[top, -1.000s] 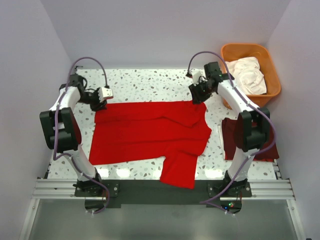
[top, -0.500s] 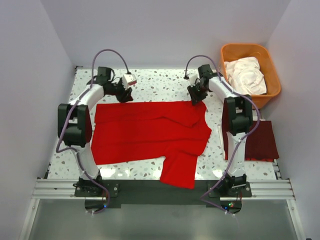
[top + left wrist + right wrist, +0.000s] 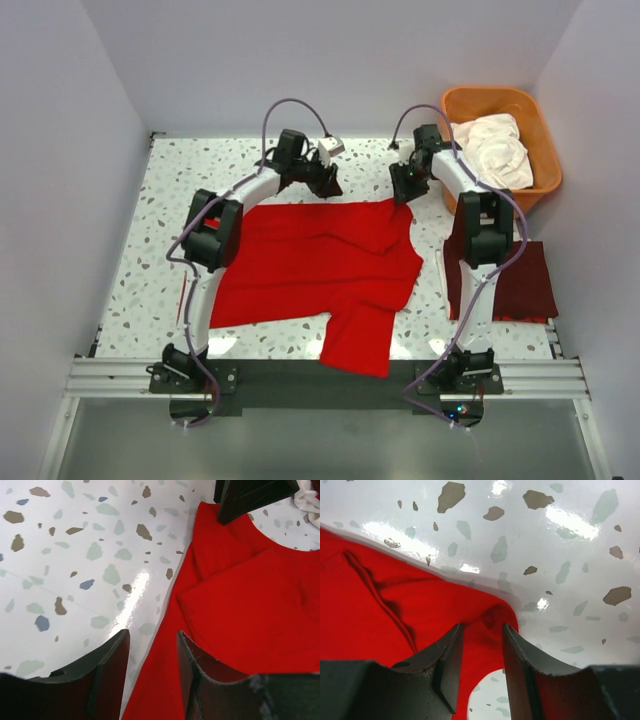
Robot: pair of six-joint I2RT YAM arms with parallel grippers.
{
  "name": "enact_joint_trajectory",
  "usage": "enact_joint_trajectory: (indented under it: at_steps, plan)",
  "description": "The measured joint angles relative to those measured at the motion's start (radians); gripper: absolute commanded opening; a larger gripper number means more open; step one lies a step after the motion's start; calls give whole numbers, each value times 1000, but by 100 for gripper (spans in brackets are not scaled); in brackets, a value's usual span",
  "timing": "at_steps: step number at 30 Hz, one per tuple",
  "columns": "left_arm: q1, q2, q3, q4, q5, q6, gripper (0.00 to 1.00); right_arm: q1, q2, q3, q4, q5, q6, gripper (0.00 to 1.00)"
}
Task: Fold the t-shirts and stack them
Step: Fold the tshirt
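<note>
One red t-shirt (image 3: 320,260) lies spread, left gripper (image 3: 151,636) and right gripper (image 3: 482,628) at its far edge with jaws parted; one maroon t-shirt (image 3: 525,285) at right, white t-shirts (image 3: 495,150) in one tub (image 3: 490,95).

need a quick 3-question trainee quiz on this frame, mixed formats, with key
1. True or false: the maroon t-shirt lies on the table, outside the orange tub.
2. The left hand and right hand are both at which edge of the red t-shirt, seen from the robot? A. near edge B. far edge C. left edge
3. Fill in: the cloth in the tub is ___.
Key: 1 true; 2 B; 3 white
</note>
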Motion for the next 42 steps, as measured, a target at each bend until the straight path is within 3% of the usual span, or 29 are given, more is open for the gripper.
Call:
enact_joint_trajectory:
  at_steps: [16, 19, 20, 23, 25, 37, 38, 39, 42]
  plan:
    - [-126, 128, 91, 35, -1, -66, 48, -48, 53, 52, 2, -157, 90, 41]
    - [-127, 146, 108, 33, -2, -66, 36, -48, 67, 63, -2, -174, 95, 41]
    - [-127, 148, 109, 33, -3, -66, 23, -48, 72, 67, -2, -180, 97, 41]
    - [-127, 148, 109, 31, -3, -60, 5, -48, 82, 74, -2, -184, 97, 40]
    - [-127, 148, 107, 35, 3, -48, 0, -48, 87, 76, -2, -183, 97, 40]
    - [-127, -61, -171, 111, 87, 59, 1, -56, 100, 76, -2, -183, 94, 40]
    - [-127, -73, -175, 117, 86, 60, 15, -57, 100, 76, -3, -183, 93, 40]
    - [-127, -81, -175, 129, 84, 66, 21, -59, 100, 76, -4, -183, 93, 40]
    - [-127, -81, -163, 145, 47, 51, 32, -61, 99, 76, -5, -184, 87, 40]
